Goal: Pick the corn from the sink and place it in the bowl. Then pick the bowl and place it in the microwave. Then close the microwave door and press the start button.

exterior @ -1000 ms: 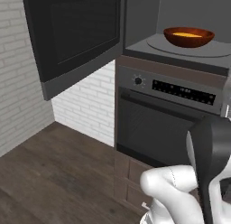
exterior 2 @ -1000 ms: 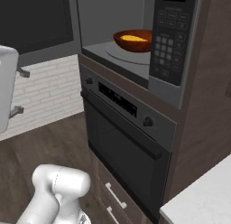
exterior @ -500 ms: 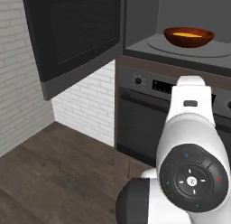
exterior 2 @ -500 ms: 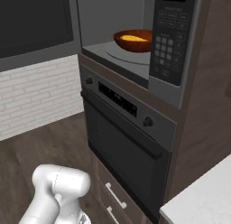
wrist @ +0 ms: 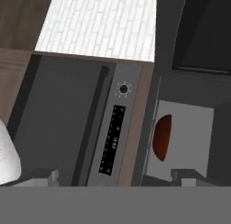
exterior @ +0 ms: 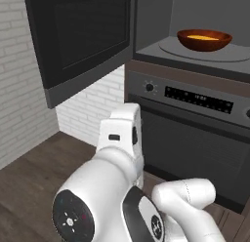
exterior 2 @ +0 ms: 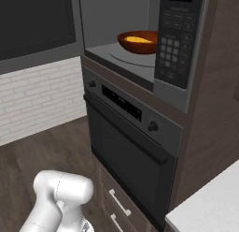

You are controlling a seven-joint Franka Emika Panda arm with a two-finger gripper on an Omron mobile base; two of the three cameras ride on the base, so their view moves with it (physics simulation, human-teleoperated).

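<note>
**Bowl with corn seated in open microwave; hand empty and spread wide**

The bowl [exterior: 204,39] is being carried by the round turntable plate [exterior: 215,52] inside the microwave [exterior 2: 154,44]. The corn [exterior 2: 138,39] is being held inside the bowl, showing as a yellow patch against the reddish-brown wall. The microwave door [exterior: 80,38] is being kept swung open to the left of the cavity, its dark glass facing the room.

Below the cavity, the black oven [exterior 2: 133,147] is being observed with its knob [exterior: 149,87] and display strip [exterior: 197,99]. Characters are being shown on that strip and on the microwave's keypad [exterior 2: 173,46], but none can be read at this resolution. No brand mark can be made out.

In the hand view, the hand [wrist: 115,175] is being presented with both finger tips standing far apart near the lower corners, nothing being gripped between them. The view is rolled, so the oven front and the bowl's rim are being seen sideways. White brick wall [exterior 2: 37,97] and wood floor [exterior: 34,177] are being noted beside the cabinet.
</note>
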